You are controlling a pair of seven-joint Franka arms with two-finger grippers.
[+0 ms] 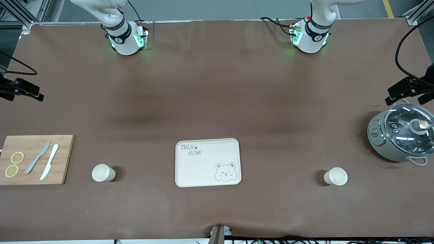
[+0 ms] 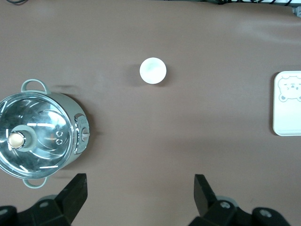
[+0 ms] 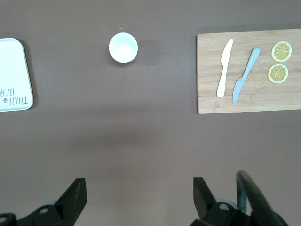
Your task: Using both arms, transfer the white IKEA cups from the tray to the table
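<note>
Two white cups stand on the brown table, one on each side of the bear tray (image 1: 207,162). One cup (image 1: 102,173) is toward the right arm's end and shows in the right wrist view (image 3: 123,47). The other cup (image 1: 335,176) is toward the left arm's end and shows in the left wrist view (image 2: 153,70). Both stand upright and empty. My left gripper (image 2: 140,188) is open and empty, high over bare table. My right gripper (image 3: 139,190) is open and empty, high over bare table. Both hands show in the front view, and the arm bases.
A bamboo cutting board (image 1: 35,159) with two knives and two lemon slices lies at the right arm's end. A grey pot with a glass lid (image 1: 403,134) stands at the left arm's end. My black grippers hang over both table ends.
</note>
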